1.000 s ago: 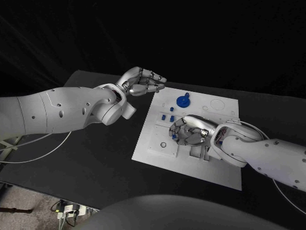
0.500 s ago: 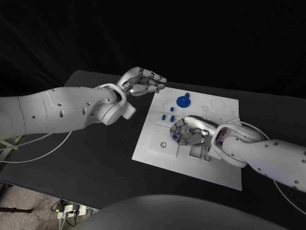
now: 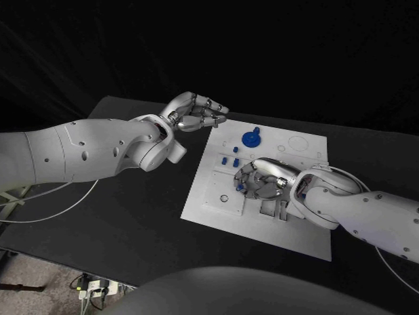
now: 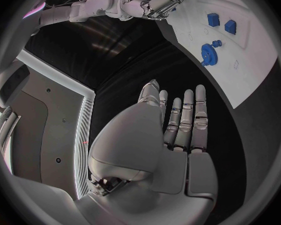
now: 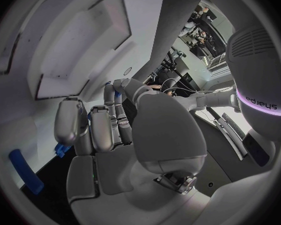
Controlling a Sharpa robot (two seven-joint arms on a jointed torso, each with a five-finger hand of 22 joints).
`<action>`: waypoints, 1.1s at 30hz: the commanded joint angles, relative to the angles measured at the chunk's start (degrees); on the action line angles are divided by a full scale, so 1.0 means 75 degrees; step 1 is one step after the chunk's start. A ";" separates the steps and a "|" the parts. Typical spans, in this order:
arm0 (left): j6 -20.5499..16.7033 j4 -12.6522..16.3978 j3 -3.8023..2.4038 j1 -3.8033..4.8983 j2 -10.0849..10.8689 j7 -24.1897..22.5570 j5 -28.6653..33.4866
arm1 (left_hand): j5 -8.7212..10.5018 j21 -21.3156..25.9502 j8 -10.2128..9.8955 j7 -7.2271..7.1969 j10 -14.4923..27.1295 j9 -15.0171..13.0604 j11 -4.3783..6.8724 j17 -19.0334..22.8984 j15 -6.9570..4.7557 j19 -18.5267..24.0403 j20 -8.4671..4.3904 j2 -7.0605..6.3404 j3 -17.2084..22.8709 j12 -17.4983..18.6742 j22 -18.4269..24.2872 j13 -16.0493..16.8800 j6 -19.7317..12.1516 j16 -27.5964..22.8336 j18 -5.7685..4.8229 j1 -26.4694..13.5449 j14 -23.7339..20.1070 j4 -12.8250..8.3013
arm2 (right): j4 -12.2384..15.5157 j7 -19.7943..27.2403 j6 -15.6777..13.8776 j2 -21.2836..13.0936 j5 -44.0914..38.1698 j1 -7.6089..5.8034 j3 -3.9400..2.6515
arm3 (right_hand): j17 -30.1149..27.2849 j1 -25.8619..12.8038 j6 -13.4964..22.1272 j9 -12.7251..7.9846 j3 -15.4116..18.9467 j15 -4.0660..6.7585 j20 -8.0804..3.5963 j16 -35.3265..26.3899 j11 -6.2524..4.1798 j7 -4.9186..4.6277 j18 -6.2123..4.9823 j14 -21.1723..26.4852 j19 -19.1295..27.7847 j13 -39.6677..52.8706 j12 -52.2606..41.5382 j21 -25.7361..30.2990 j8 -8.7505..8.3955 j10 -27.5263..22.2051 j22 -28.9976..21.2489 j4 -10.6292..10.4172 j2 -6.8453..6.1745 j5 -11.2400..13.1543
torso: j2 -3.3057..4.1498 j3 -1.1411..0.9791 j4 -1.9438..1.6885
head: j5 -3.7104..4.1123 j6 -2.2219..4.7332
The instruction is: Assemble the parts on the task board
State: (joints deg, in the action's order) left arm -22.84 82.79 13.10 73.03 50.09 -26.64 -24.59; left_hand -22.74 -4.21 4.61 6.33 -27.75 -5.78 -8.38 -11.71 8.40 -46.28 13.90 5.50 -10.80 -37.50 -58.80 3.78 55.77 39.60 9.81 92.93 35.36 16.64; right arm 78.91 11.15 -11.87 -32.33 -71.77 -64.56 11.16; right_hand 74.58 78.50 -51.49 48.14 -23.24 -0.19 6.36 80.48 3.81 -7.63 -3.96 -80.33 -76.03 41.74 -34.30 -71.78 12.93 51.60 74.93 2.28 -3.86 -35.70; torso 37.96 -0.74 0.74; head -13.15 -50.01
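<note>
The white task board [image 3: 304, 230] lies in the middle of the black table. A round blue gear [image 3: 251, 138] stands near its far edge, with three small blue parts [image 3: 229, 161] just before it. My right hand [image 3: 263, 180] hovers over the board's middle. Its thumb and a finger pinch a small blue part [image 5: 61, 149] above the board [image 5: 28, 100]. My left hand [image 3: 196, 111] hovers off the board's far left corner and holds nothing. The left wrist view has its fingers [image 4: 187, 120] straight, below the gear [image 4: 208, 52].
Pale outlines and recesses mark the board's far right part [image 3: 299, 146]. A rectangular recess [image 5: 84, 45] in the board is visible past my right hand. Bare black table [image 3: 115, 216] stretches to the left of the board, under my left arm.
My right hand has barely moved. The left hand and the blue parts have stayed where they were.
</note>
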 commanded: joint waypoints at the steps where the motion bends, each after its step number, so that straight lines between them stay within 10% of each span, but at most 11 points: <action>1: 0.0134 0.0012 -0.0005 0.0001 -0.0015 -0.0005 -0.0020 | 0.0006 -0.0051 0.0049 0.0036 0.0012 -0.0013 -0.0046 0.0009 0.0045 -0.0061 0.0010 -0.0007 -0.0065 -0.0019 -0.0013 -0.0012 0.0012 0.0057 -0.0027 0.0090 0.0028 -0.0002 | -0.0002 -0.0124 0.0088 0.0004 -0.0138 0.0024 0.0012 | 0.0006 0.0003 0.0019 0.0007 -0.0028 0.0014 -0.0012 -0.0033 -0.0013 -0.0040 -0.0097 0.0045 0.0034 -0.0015 0.0031 0.0027 0.0006 0.0029 0.1188 0.0016 0.0067 -0.0008 | -0.0002 0.0000 -0.0002 | 0.0002 0.0001; 33: 0.0186 0.0003 -0.0005 0.0000 -0.0026 0.0127 -0.0046 | -0.0011 -0.0083 0.0050 0.0038 0.0019 -0.0015 -0.0054 0.0009 0.0063 -0.0112 0.0025 0.0000 -0.0065 -0.0023 -0.0040 -0.0011 0.0008 0.0088 -0.0030 0.0140 0.0056 -0.0011 | 0.0008 -0.0235 -0.0054 0.0028 -0.0236 0.0030 0.0011 | 0.0032 0.0018 0.0008 0.0028 -0.0018 0.0014 -0.0009 -0.0009 -0.0015 -0.0035 -0.0092 0.0023 0.0019 -0.0014 0.0023 -0.0002 0.0016 0.0057 0.1197 0.0021 0.0095 0.0019 | -0.0003 -0.0001 -0.0003 | -0.0063 0.0001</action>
State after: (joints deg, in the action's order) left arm -22.33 82.73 13.11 73.02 49.99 -25.64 -24.67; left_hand -22.74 -4.53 4.61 6.32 -27.75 -5.82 -8.37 -11.71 8.60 -46.89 14.10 5.50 -10.96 -37.50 -59.02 3.79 55.78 40.04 9.81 93.39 35.56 16.48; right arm 78.81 9.06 -12.11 -32.24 -72.94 -64.45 11.19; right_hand 74.77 78.51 -51.33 48.30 -23.23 -0.19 6.36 80.48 3.83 -7.81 -3.84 -80.33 -76.03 41.69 -34.28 -71.78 12.95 51.60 74.91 2.28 -3.86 -35.57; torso 37.95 -0.73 0.72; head -13.58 -50.01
